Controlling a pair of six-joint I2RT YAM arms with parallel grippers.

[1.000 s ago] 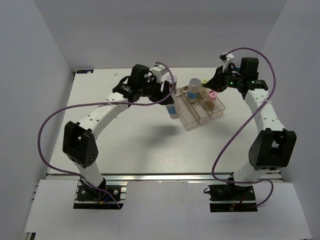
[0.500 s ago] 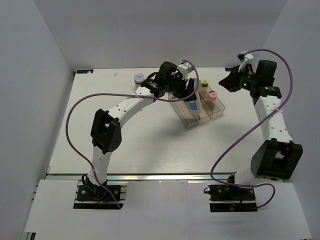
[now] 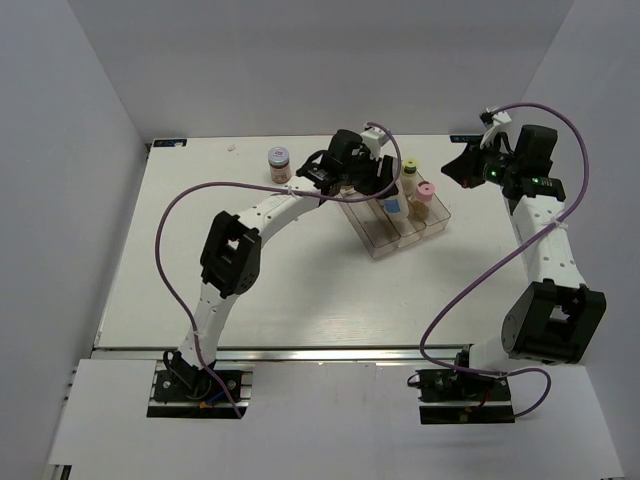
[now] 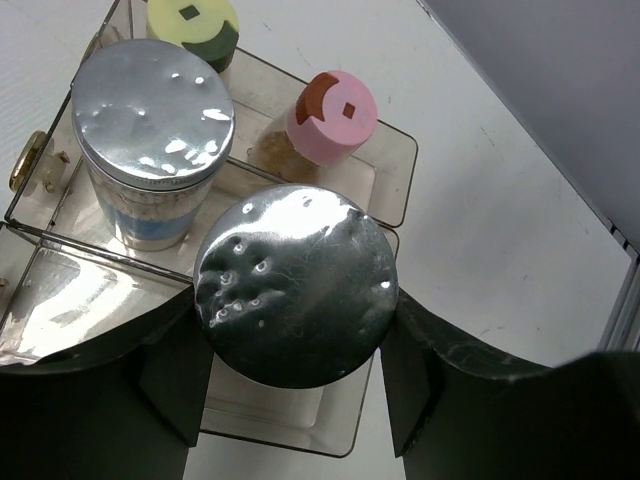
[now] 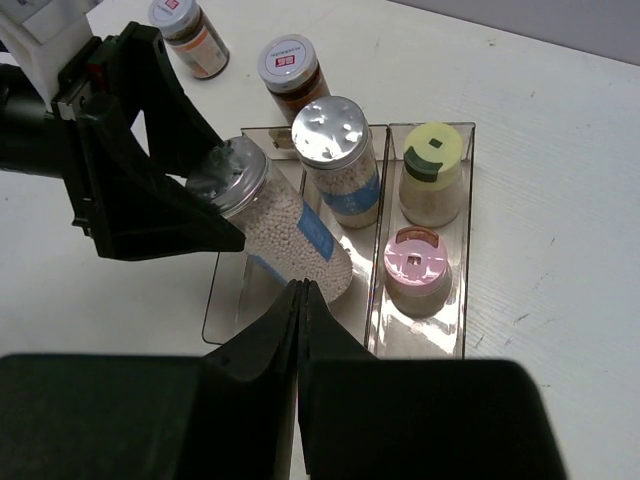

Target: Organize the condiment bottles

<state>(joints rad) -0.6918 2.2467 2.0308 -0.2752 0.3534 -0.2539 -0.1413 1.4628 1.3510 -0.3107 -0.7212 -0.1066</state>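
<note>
My left gripper (image 4: pixel 295 345) grips the cap end of a silver-capped white-blue bottle (image 5: pixel 290 230). It holds the bottle tilted, lower end down in the clear tray (image 5: pixel 225 310); I cannot tell which compartment. A second silver-capped bottle (image 5: pixel 340 165) stands upright in the tray beside it. The yellow-green-capped bottle (image 5: pixel 432 180) and the pink-capped bottle (image 5: pixel 416 270) stand in the right-hand compartment. Two brown jars (image 5: pixel 187 35) (image 5: pixel 290 75) stand on the table beyond the tray. My right gripper (image 5: pixel 300 292) is shut and empty, hovering beside the tray's right end.
In the top view the tray (image 3: pixel 385 247) sits at the back middle of the white table, with one brown jar (image 3: pixel 279 163) to its left. The left arm (image 3: pixel 270 205) stretches across to the tray. White walls close in the back and both sides.
My left gripper has carried the silver-capped bottle rightward from beside the tray to over it. My right gripper has drawn back to the right, away from the tray.
</note>
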